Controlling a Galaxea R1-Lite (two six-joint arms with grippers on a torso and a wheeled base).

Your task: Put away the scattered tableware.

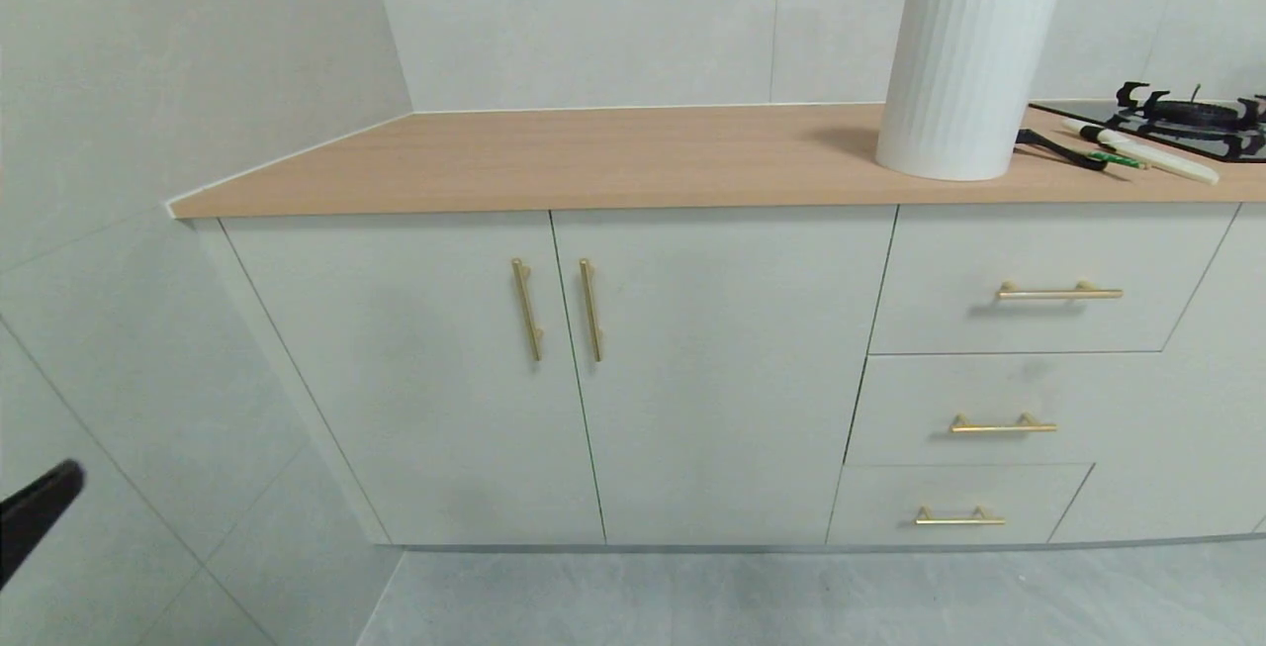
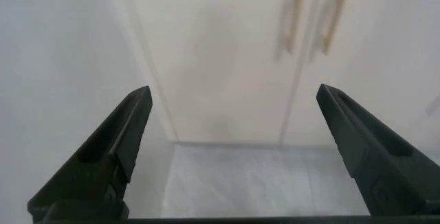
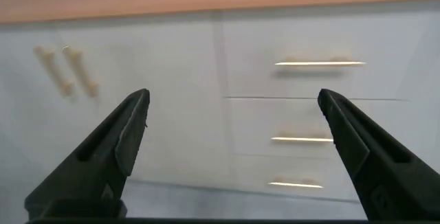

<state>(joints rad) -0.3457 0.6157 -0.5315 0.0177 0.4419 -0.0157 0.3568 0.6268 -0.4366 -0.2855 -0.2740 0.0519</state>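
Fingers (image 2: 117, 148) of the left gripper (image 2: 234, 90) are standing wide apart, gripping nothing; between them the pale floor (image 2: 254, 183) and the foot of the cupboard doors (image 2: 227, 66) are showing. In the head view, a black tip of that gripper (image 1: 40, 512) is poking in low at the left edge, well below the countertop (image 1: 593, 156). The right gripper (image 3: 232, 93) is likewise gaping fully, holding nothing, and is facing the stack of drawers (image 3: 302, 114) with their gold handles.

Beyond the grippers, two closed cupboard doors are meeting at a pair of upright gold handles (image 1: 527, 310), and three closed drawers (image 1: 1029, 280) are sitting to their right. The scattered tableware is lying on the wooden countertop at its far right: a black-handled utensil (image 1: 1063, 149) is resting just beside the white ribbed container (image 1: 964, 77), a small green piece (image 1: 1123, 160) is lying next to it, and a white-handled utensil (image 1: 1147, 153) is stretching from the edge of the gas hob (image 1: 1187, 117) onto the wood. The container is standing upright, and all of it is sitting well apart from both grippers.
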